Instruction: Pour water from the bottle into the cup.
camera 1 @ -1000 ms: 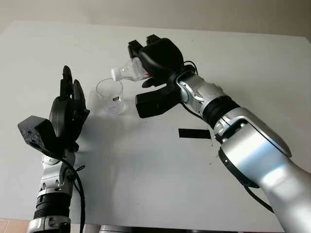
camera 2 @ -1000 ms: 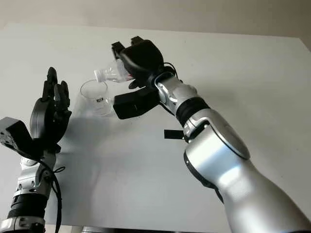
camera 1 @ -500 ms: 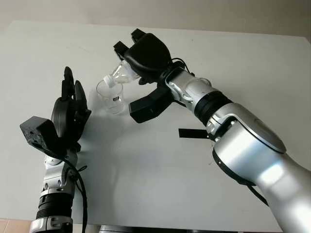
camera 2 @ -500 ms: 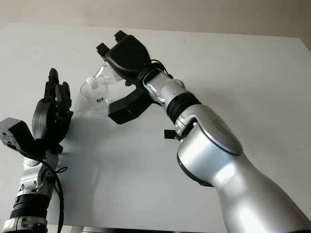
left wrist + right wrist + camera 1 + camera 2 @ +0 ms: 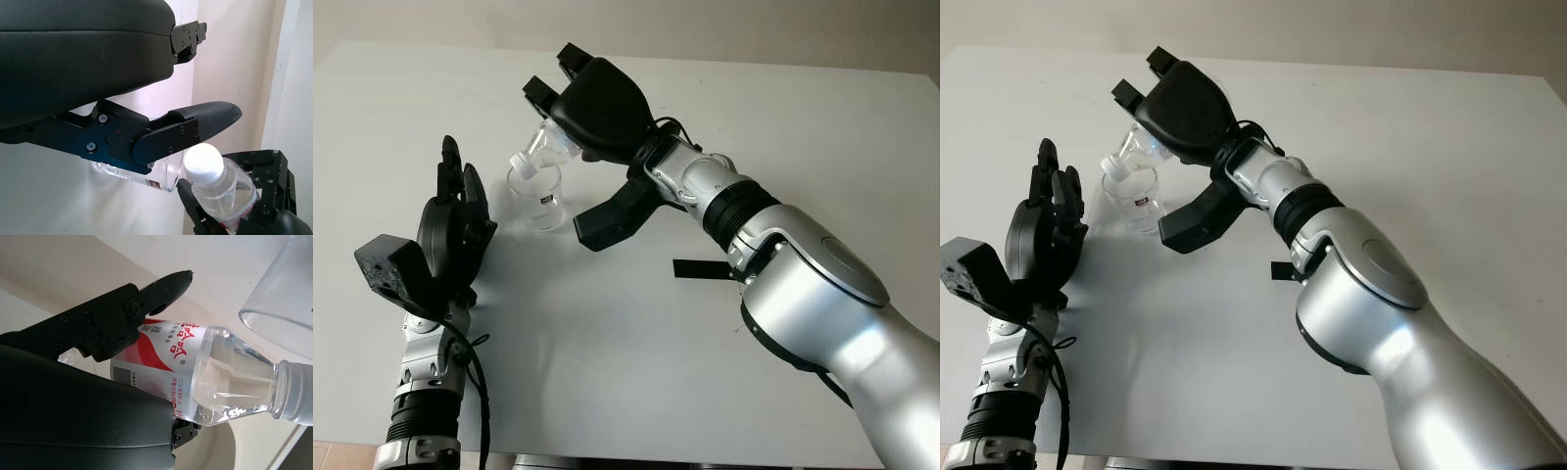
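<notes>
- Since a second ago the right hand [image 5: 597,103] has risen and rolled further over, so the bottle [image 5: 540,149] now slopes neck-down with its white cap [image 5: 520,162] at the cup [image 5: 537,194] rim, where before it lay nearly level beside the cup; the left hand [image 5: 453,230] has kept its place.
- Left eye view: the right hand is clenched around the bottle above and just behind the cup, on the left part of the white table [image 5: 636,333]. The cup stands upright on the table, and the cap is on the bottle. The left hand is open, raised near the cup on its left and apart from it. A black strip [image 5: 707,269] lies on the table beside the right forearm.
- Right eye view: the same scene, with the bottle [image 5: 1134,153] neck tilted down over the cup [image 5: 1132,196] mouth.
- Left wrist view: the left hand's finger [image 5: 205,115] reaches across with nothing in it. Beyond it are the cup [image 5: 166,174], seen on its side, and the capped bottle [image 5: 220,188] in the right hand's fingers [image 5: 266,193].
- Right wrist view: the right hand's black finger [image 5: 122,316] presses on the bottle's red and white label [image 5: 161,357]. Water sits in the bottle's shoulder [image 5: 230,377], and the cup [image 5: 283,293] rim is just beside the neck.
</notes>
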You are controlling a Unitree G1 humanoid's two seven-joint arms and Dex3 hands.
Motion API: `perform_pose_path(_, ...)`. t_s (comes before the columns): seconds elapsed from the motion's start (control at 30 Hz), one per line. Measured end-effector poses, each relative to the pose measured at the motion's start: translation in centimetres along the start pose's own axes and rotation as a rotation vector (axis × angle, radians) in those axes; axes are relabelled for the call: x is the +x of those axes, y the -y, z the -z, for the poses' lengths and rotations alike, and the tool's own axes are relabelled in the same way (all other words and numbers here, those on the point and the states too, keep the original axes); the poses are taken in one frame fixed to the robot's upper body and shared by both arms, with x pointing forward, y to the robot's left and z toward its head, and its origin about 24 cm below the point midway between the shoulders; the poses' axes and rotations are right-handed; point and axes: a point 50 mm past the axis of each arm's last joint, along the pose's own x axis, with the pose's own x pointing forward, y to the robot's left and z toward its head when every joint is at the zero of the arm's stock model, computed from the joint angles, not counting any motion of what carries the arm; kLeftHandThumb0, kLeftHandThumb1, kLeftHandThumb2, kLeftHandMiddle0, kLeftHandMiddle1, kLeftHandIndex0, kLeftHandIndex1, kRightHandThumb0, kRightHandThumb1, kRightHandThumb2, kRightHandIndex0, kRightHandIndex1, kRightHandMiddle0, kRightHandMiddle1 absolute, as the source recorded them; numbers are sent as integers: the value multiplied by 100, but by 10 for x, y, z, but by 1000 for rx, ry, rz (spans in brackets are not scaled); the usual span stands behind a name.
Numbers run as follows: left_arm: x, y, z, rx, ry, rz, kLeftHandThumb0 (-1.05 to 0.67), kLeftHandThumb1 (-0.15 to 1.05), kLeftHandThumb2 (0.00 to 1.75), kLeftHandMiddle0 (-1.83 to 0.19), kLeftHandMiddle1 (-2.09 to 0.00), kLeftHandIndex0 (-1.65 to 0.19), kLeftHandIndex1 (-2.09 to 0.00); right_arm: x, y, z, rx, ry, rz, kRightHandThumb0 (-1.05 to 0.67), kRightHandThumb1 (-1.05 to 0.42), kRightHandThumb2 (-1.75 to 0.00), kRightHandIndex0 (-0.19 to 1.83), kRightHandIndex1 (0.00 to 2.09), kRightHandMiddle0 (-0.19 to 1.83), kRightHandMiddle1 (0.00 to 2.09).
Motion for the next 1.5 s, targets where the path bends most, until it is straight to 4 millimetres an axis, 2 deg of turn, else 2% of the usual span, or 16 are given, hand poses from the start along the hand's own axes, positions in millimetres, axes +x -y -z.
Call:
perform_pose_path(0.27, 0, 0, 0, 0, 0, 1, -74, 105, 72, 19, 0, 19, 0, -1, 0, 2, -63, 36, -6, -47, -94, -5, 105, 209, 53, 209)
perform_pose_path(0.47, 0, 0, 0, 0, -1, 1, -75, 105, 72, 19, 0, 19, 0, -2, -1, 3, -87, 39, -10, -50, -95, -6, 110, 209, 53, 209)
perform_pose_path(0.63, 0, 0, 1, -1, -4, 0, -74, 105, 70, 19, 0, 19, 0, -2, -1, 4, -73, 20, -11, -43, -98, -7, 110, 209, 55, 209)
perform_pose_path(0.67, 0, 0, 1, -1, -4, 0, -74, 105, 70, 19, 0, 19, 0, -1, 0, 6, -50, -1, -13, -42, -99, -7, 110, 209, 55, 209)
perform_pose_path(0.7, 0, 0, 1, -1, -4, 0, -74, 105, 71, 19, 0, 19, 0, -1, 0, 8, -11, -35, -19, -40, -99, -6, 108, 209, 39, 207)
perform_pose_path(0.77, 0, -1, 2, 0, -4, 0, -75, 105, 71, 19, 0, 19, 0, 1, 2, 15, 115, -135, -29, -35, -99, -6, 99, 209, 21, 186)
perform_pose_path(0.87, -1, -1, 2, 2, -5, 0, -75, 105, 71, 19, 0, 19, 0, 2, 3, 24, 336, -272, -52, -29, -103, -6, 85, 209, 11, 177)
perform_pose_path(0.9, -1, -1, 2, 2, -5, 1, -74, 105, 71, 19, 0, 19, 0, 2, 3, 25, 438, -320, -50, -24, -104, -12, 83, 209, 20, 193)
perform_pose_path(0.93, -1, -1, 2, 2, -5, 1, -74, 105, 71, 19, 0, 19, 0, 1, 3, 26, 543, -364, -41, -19, -104, -18, 87, 209, 44, 203)
perform_pose_path(1.03, -1, -1, 2, 2, -5, 1, -75, 105, 71, 19, 0, 19, 0, -5, -3, 32, 831, -489, -14, -18, -102, -22, 104, 209, 102, 209)
perform_pose_path(1.1, -1, -1, 2, 2, -5, 3, -75, 105, 71, 19, 0, 19, 0, -10, -9, 35, 959, -550, -18, -20, -101, -23, 117, 209, 126, 209)
perform_pose_path(1.3, 0, -1, 1, 7, -4, 14, -75, 105, 72, 19, 0, 19, 0, -26, -23, 45, 1382, -677, 20, -21, -101, -24, 120, 209, 135, 209)
perform_pose_path(1.4, 0, -2, 2, 6, -7, 17, -75, 105, 71, 19, 0, 19, 0, -35, -29, 47, 1485, -682, 22, -24, -101, -24, 120, 209, 136, 209)
perform_pose_path(1.5, 0, -2, 3, 4, -11, 18, -75, 105, 71, 19, 0, 19, 0, -45, -35, 52, 1596, -674, 23, -23, -104, -20, 128, 209, 140, 209)
